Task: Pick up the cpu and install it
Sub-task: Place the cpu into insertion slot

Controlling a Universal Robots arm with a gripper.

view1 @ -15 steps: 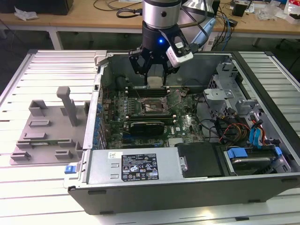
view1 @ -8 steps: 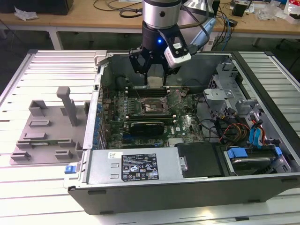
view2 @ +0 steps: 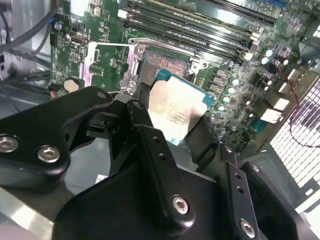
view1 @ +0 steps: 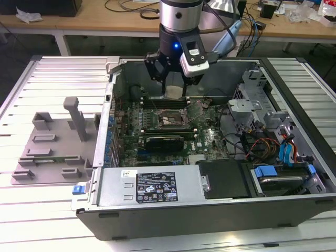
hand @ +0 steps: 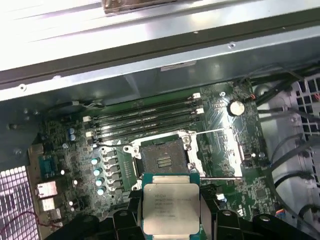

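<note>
We are in an electronics workshop: an opened computer case (view1: 220, 212) on a slatted metal desk (view1: 58, 79), with cables (view1: 252, 31) strewn over a wooden desk (view1: 94, 23) along the frame's top.

The arm (view1: 180, 16) reaches straight down with its wrist upright. The gripper (view1: 174, 94) points downward, its black fingers (hand: 210, 220) closed against opposite edges of the cpu (hand: 169, 206), apparently holding it level between them.

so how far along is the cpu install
Pick-up looks done: the hand grips the cpu by its edges. In hand: the cpu hangs over the motherboard, close to the socket. Left: seating it; the socket is open and empty.
</note>
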